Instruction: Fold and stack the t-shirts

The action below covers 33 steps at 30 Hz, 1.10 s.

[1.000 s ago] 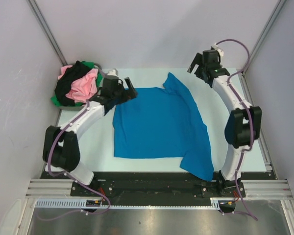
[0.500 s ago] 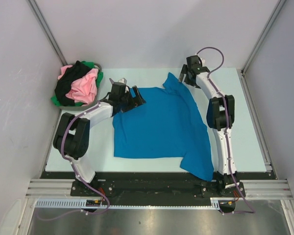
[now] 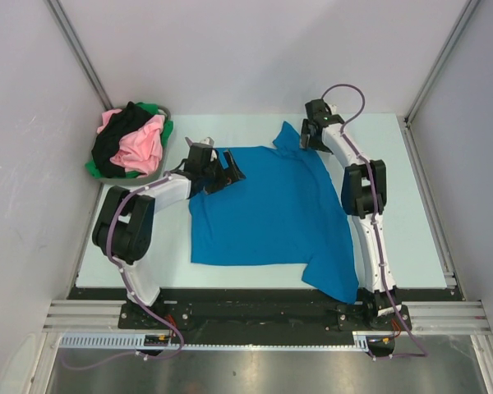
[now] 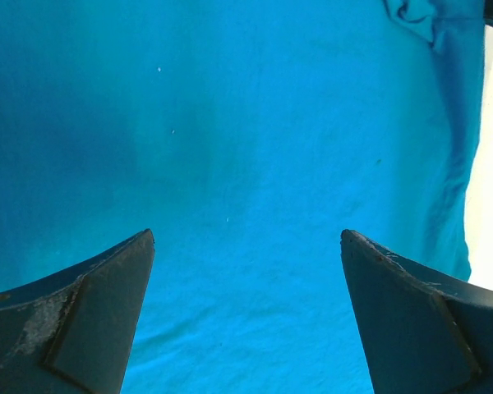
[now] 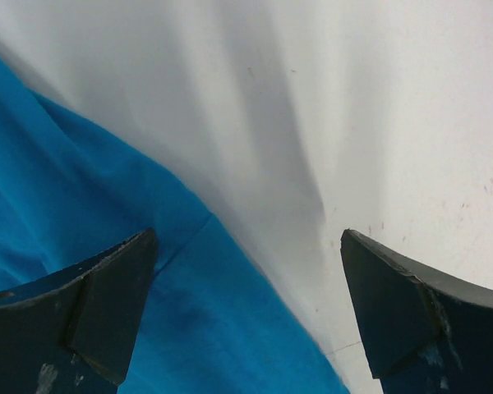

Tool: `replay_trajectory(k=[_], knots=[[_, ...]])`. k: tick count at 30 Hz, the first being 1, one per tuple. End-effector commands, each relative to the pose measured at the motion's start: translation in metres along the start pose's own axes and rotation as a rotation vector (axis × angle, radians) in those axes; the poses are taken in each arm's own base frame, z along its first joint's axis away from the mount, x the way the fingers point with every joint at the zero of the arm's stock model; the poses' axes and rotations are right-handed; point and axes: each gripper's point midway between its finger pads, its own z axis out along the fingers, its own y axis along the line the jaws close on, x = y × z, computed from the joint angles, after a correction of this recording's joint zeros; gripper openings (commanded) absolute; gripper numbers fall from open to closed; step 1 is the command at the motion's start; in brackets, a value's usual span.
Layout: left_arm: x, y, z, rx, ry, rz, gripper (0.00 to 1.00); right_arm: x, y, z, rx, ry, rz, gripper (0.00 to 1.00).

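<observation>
Swings in over the blue t-shirt (image 3: 267,205) with left fingers (image 4: 74,328) and right fingers (image 5: 82,312) wide apart and empty, cloth beneath, readying the 1st fold.

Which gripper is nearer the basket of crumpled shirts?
Left. The left gripper hovers open over the far-left edge of the blue shirt, just right of the basket; the right gripper is over its far sleeve, farther right.

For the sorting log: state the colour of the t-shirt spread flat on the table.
Bright blue, plain with no pattern: the t-shirt shows best in the top external view.
</observation>
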Motion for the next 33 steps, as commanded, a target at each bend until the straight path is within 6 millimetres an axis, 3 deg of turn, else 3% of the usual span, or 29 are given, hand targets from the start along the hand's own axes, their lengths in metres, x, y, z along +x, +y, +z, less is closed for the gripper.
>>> replay_trajectory(k=[1, 5, 11, 17, 21, 25, 27, 31, 33], knots=[[0.002, -0.002, 0.001, 0.023, 0.005, -0.009, 1.00, 0.003, 0.004, -0.005, 0.068, -0.014, -0.094, 0.99], [0.002, 0.002, -0.001, 0.006, 0.004, -0.006, 1.00, 0.018, -0.011, -0.001, 0.176, 0.022, -0.163, 0.99], [0.007, 0.016, -0.004, -0.048, 0.019, -0.003, 1.00, 0.037, -0.056, 0.004, 0.426, 0.053, -0.308, 1.00], [0.011, 0.028, -0.009, -0.073, 0.022, -0.011, 1.00, 0.049, -0.113, 0.004, 0.581, 0.113, -0.272, 0.98], [0.012, 0.031, -0.010, -0.080, 0.022, -0.013, 1.00, 0.057, -0.135, -0.003, 0.613, 0.140, -0.223, 0.98], [0.011, 0.033, -0.014, -0.097, 0.017, -0.010, 1.00, 0.036, -0.142, -0.024, 0.615, 0.077, -0.176, 0.98], [0.008, 0.032, -0.016, -0.095, 0.010, -0.010, 1.00, 0.012, -0.134, -0.044, 0.571, 0.016, -0.136, 0.98], [-0.006, 0.019, -0.021, -0.072, -0.010, -0.010, 1.00, -0.041, -0.093, -0.073, 0.348, -0.119, -0.050, 1.00], [-0.011, 0.015, -0.022, -0.065, -0.008, -0.014, 1.00, -0.057, -0.068, -0.075, 0.203, -0.145, -0.006, 1.00]])
